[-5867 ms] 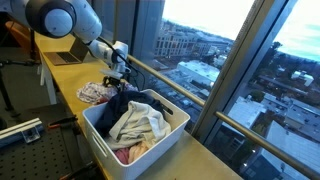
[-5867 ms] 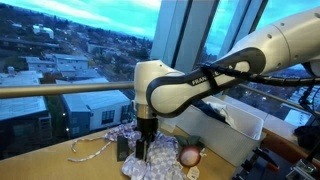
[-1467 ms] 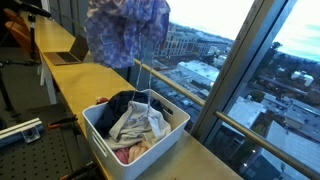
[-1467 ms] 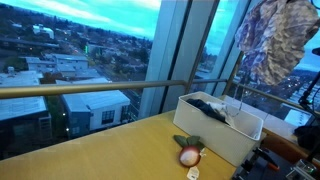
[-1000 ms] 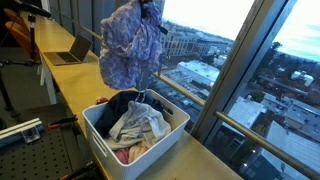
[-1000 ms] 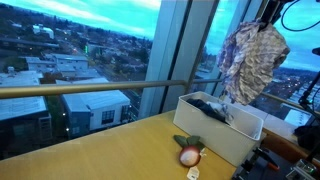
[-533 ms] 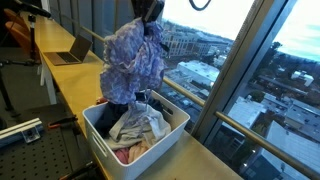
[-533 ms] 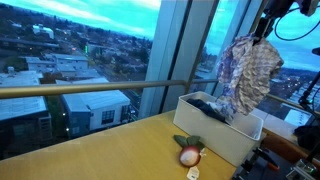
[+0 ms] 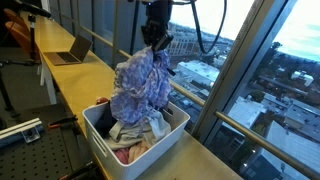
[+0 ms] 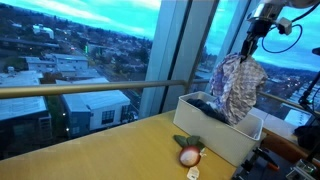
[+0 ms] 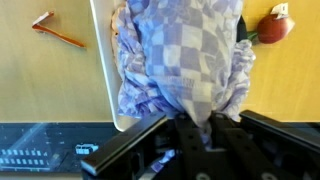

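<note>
Right under the gripper (image 9: 155, 42), the blue-and-white checkered cloth (image 9: 140, 88) has dropped a lot in the last second. Its bottom end now meets the clothes pile (image 9: 138, 136) in the white bin (image 9: 98, 140) below, so I'd say it's nearly in. Jaws are pinched shut on the cloth's top; the arm hangs straight down from above, wrist pointing at the bin.
</note>
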Controlling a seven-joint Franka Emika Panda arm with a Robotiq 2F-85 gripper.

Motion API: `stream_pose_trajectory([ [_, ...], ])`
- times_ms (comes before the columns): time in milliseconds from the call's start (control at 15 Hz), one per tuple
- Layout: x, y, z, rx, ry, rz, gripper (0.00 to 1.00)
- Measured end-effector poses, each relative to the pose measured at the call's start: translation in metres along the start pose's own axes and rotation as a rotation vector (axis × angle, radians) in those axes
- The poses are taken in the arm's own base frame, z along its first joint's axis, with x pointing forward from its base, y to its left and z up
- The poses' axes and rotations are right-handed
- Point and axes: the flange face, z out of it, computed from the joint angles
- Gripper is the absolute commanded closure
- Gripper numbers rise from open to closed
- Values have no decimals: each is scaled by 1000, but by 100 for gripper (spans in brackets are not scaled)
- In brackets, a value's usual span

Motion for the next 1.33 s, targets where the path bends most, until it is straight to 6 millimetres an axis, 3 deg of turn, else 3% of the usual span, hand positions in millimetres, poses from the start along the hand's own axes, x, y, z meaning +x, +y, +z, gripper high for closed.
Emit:
stream_pose_trajectory([
  [133, 10, 17, 10, -2, -11, 6, 94],
  [200, 16, 25, 15, -4, -15, 7, 61],
  [267, 21, 32, 19, -6, -18, 7, 60],
  [400, 33, 40, 28, -8, -24, 5, 47],
  [800, 62, 28, 34, -7, -14, -28, 2],
  [1000, 72, -8, 34, 12, -7, -82, 0],
  [1333, 72, -125, 66, 55, -69, -223, 0],
])
